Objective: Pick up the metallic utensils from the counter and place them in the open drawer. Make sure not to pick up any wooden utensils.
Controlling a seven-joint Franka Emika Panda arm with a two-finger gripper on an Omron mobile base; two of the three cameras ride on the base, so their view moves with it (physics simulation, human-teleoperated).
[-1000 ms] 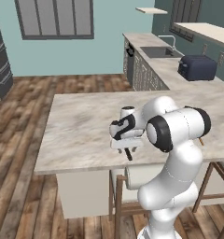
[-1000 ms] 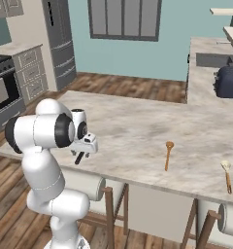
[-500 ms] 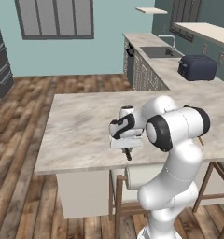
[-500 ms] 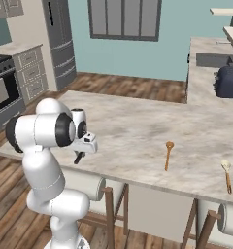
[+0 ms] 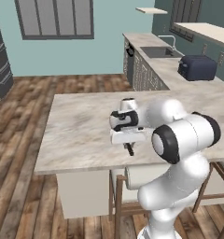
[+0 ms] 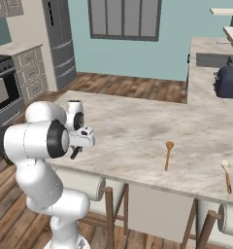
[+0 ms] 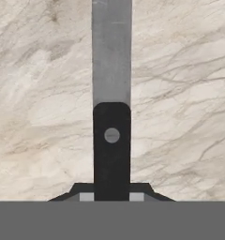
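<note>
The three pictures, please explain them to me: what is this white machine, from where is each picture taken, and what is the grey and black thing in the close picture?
The white machine is a robot arm with a two-finger gripper, standing at a kitchen island. Two pictures come from cameras behind the arm, one on each side; the close picture comes from a camera on its hand, looking along the fingers.

The grey and black thing is a knife with a black handle and a grey blade. The gripper is shut on its handle, over the counter.

Farther along the counter lie a wooden spoon and another small utensil with a pale head. I cannot tell its material.
</note>
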